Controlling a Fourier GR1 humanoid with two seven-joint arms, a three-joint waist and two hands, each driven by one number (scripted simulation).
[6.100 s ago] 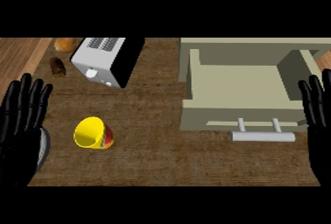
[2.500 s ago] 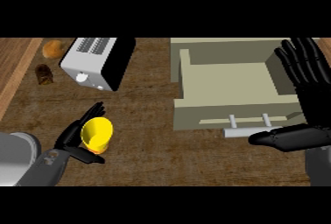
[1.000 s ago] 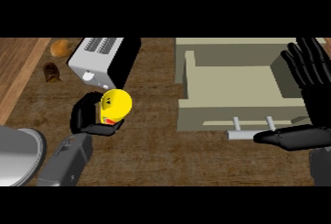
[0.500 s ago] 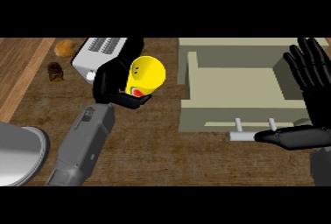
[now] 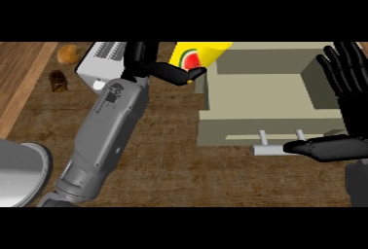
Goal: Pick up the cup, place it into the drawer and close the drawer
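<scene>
The yellow cup (image 5: 197, 54) with a watermelon picture is held up in the air by my left hand (image 5: 156, 68), whose fingers and thumb curl round it. The cup hangs at the top of the head view, over the left rear corner of the open beige drawer (image 5: 269, 127). The drawer's inside shows bare, and its light bar handle (image 5: 277, 150) faces me. My right hand (image 5: 345, 97) stands open at the drawer's right side, fingers up, with its thumb lying across the handle's right end.
A white toaster (image 5: 101, 68) sits behind my left forearm at the back left. A brown round item (image 5: 69, 53) and a small dark bottle (image 5: 57, 80) lie just beside the wooden strip at the far left. A grey round shape (image 5: 18, 172) fills the lower left corner.
My left hand has carried the cup up and to the right, from above the counter beside the toaster to the drawer's rear left corner. The right hand has stayed put.
</scene>
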